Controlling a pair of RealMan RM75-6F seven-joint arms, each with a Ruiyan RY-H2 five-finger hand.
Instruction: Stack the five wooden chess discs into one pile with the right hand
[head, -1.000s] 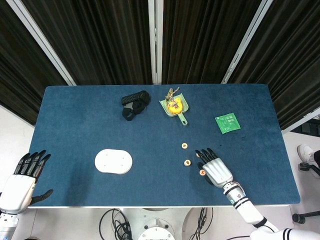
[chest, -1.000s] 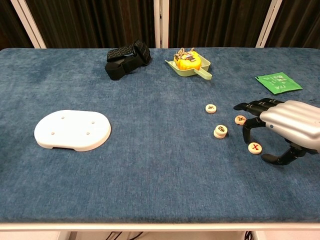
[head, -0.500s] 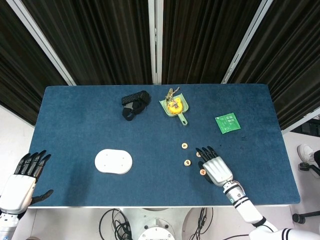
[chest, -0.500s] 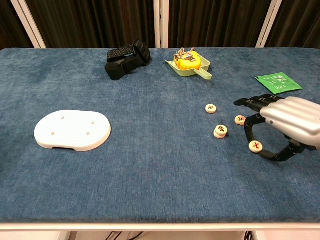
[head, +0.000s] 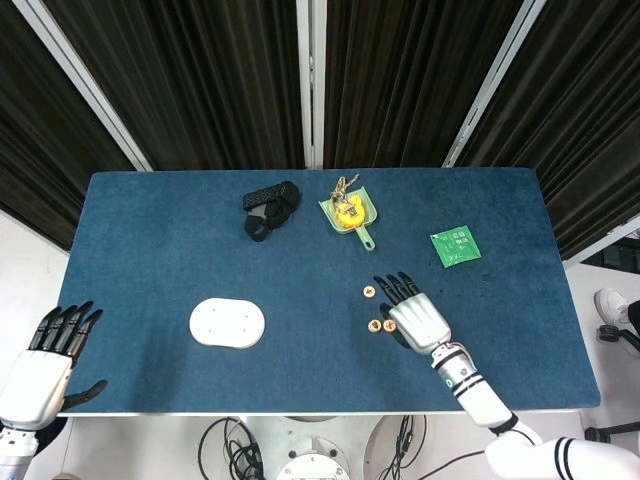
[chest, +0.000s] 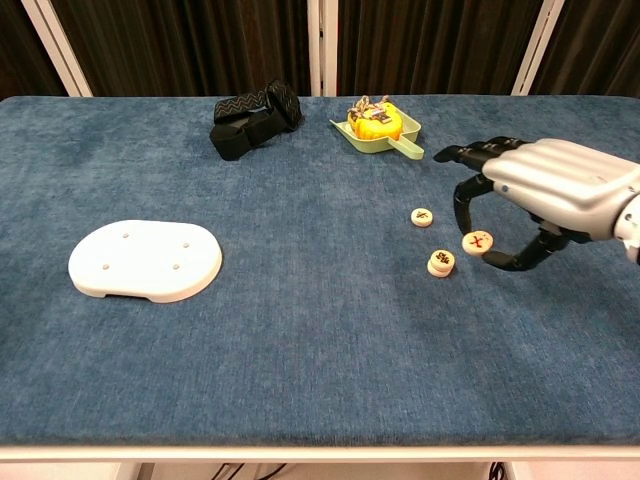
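Red-marked disc (chest: 477, 241) sits pinched between thumb and finger of the right robot hand (chest: 535, 200), right of centre, just beside a two-disc pile (chest: 440, 263); left robot hand (head: 45, 360) hangs spread, holding nothing, off the counter (chest: 300, 340) at lower left

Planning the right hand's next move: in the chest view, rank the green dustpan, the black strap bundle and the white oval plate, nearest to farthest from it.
1. Green dustpan, just up-left of the right hand.
2. Black strap bundle, far edge, centre-left.
3. White oval plate, on the left side.
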